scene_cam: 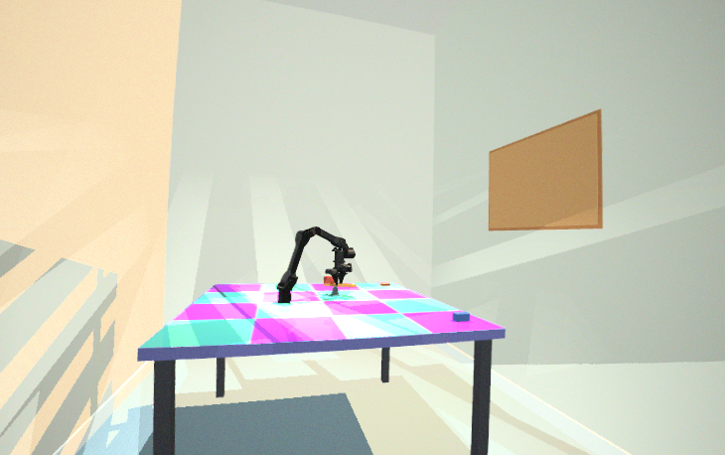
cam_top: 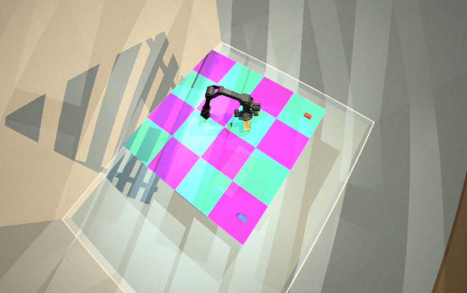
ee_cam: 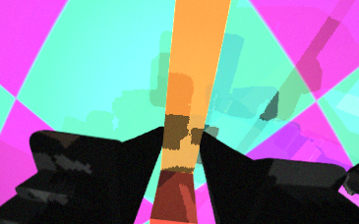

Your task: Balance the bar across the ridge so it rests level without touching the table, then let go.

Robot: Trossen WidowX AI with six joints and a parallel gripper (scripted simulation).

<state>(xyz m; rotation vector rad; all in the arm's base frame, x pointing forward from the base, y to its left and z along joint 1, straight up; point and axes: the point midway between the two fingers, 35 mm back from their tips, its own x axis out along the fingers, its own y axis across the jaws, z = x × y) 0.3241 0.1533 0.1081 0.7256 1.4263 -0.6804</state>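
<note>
The gripper (ee_cam: 181, 140) is closed on the orange bar (ee_cam: 197, 64), with one black finger on each long side of it. The bar runs away from the wrist camera, above a cyan square of the checkered table (cam_top: 282, 140). In the top view, a small dark shadow lies just left of the bar.

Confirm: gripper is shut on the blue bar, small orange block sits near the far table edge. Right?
Not quite: the bar is orange, not blue. The wrist view shows it clamped between the fingers of the gripper. The rest holds: the gripper is shut on the bar, and the orange block sits near the far table edge.
</note>
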